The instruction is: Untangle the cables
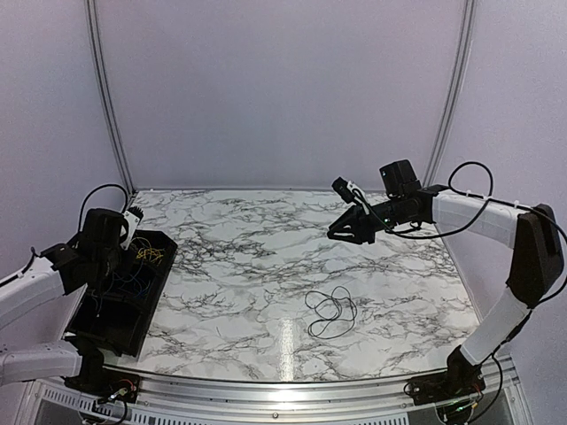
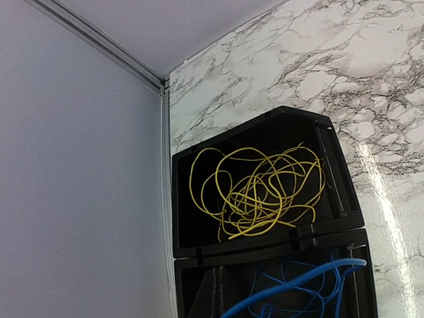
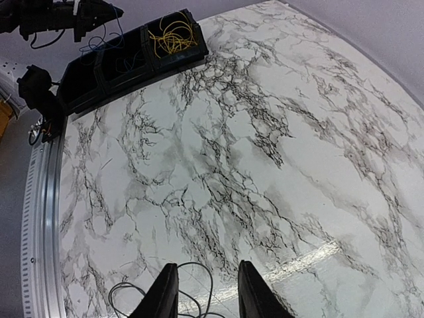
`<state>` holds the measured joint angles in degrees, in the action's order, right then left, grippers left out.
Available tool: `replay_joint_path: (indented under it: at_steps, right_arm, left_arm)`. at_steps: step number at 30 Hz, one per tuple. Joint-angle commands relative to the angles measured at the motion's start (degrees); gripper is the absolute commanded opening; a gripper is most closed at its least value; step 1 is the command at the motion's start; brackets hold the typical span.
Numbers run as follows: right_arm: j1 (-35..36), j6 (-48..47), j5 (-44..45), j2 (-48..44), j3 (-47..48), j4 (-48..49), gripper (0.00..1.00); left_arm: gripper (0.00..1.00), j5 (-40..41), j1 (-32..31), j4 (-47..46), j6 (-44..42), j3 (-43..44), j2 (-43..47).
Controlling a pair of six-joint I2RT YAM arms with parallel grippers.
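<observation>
Left gripper (image 1: 133,221): it is hanging over the far end of the black bin (image 1: 158,292) at the table's left edge. Its fingers are showing at the bottom of its own wrist view, and its jaws are clenched fully together.

Left gripper's load: a strand of the blue cable (image 2: 298,281) is rising from the bin toward the wrist camera. Whether that strand is pinched in the jaws cannot be told.

Right gripper (image 3: 209,291): it is hovering high over the right half of the marble table (image 1: 266,230), angled down and toward the left. Its two fingers are standing apart with bare space between them, grasping nothing.

Yellow cable (image 2: 265,192): it is lying in a loose heap of overlapping loops in the bin's far compartment, filling most of the floor there.

Blue cable: it is sitting in the next compartment toward the arms' bases, just across the divider from the yellow one, with thin loops below and one thicker-looking run crossing near the lens.

Black cable (image 1: 330,314): it is lying by itself on the open marble in a few loose loops, right of centre and toward the near edge. It is well apart from the bin, and in the right wrist view it is showing just below and left of the fingertips, not touching them.

Bin: it is resting at an angle along the left side of the table, its compartments lined up from far to near.
</observation>
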<state>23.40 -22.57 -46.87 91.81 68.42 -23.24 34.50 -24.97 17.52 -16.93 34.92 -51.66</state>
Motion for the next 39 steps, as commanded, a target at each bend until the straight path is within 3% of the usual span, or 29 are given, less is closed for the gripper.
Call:
replay_joint_path:
  at_steps: [1,7,14,20,29,33,39]
  right_arm:
    - [0.6,-0.8,1.0,-0.7,1.5,-0.7,0.31]
    - [0.6,-1.2,1.1,0.0,1.7,-1.0,0.31]
    - [0.6,-1.3,1.2,0.0,1.7,-1.3,0.31]
    - [0.6,-1.4,1.0,0.3,1.8,-1.4,0.31]
    - [0.6,-1.7,0.6,1.0,2.2,-2.2,0.31]
    - [0.6,-1.7,0.6,1.1,2.1,-2.3,0.31]
    - [0.6,-1.9,0.9,1.3,2.2,-2.4,0.30]
  left_arm:
    - [0.00,-5.1,1.3,-4.6,-5.3,3.9,-1.9]
    - [0.00,-8.2,1.4,-6.1,-8.4,7.5,-2.8]
    - [0.00,-10.3,2.9,-6.8,-5.3,0.8,-4.2]
    - [0.00,-9.4,2.9,-2.5,-0.2,-0.7,-1.1]
    - [0.00,-3.3,2.8,5.0,-2.2,-2.0,4.0]
    - [0.00,0.4,3.0,2.3,-3.3,-0.2,3.9]
    - [0.00,-5.2,3.0,-4.6,-8.7,5.0,0.8]
